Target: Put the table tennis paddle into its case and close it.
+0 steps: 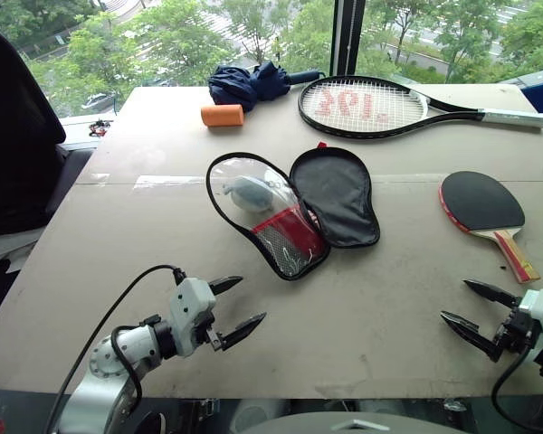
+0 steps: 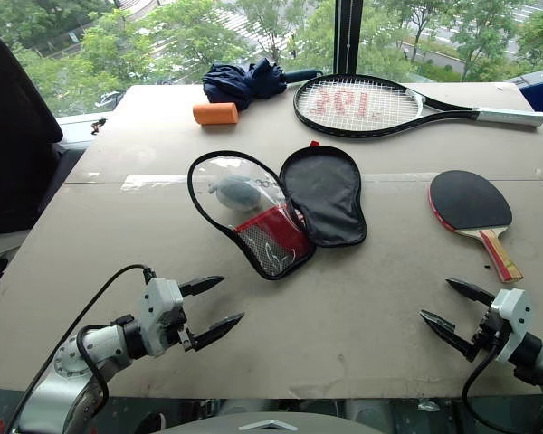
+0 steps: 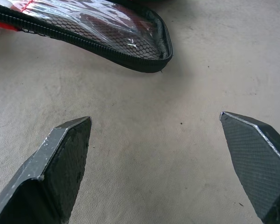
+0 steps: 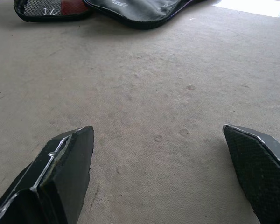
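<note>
A: What takes up most of the frame?

B: The table (image 1: 362, 307), a wide beige surface running from the bottom edge up to the window. At the upper right of the frame lies a tennis racket (image 1: 371, 107) with a black frame and red marks on its strings, its white handle pointing to the right edge.

A: And in the middle?

B: The case (image 1: 294, 210), unzipped and spread flat just above the centre. Its black half lies to the right; its clear half lies to the left, with a red mesh pocket at its lower end and something pale under the plastic.

A: Where is the table tennis paddle?

B: The table tennis paddle (image 1: 485, 210) is at the right of the frame, flat on the table, black face up, handle pointing to the lower right. It is well apart from the case and touches nothing else.

A: Anything smaller?

B: At the upper centre, a dark blue folded umbrella (image 1: 253, 83), and just below its left end an orange cylinder (image 1: 222, 115).

A: The grippers?

B: The left gripper (image 1: 238, 307) hovers at the lower left, jaws spread wide, empty. The right gripper (image 1: 475, 314) is at the lower right, below the paddle's handle, jaws also wide apart, holding nothing.
</note>
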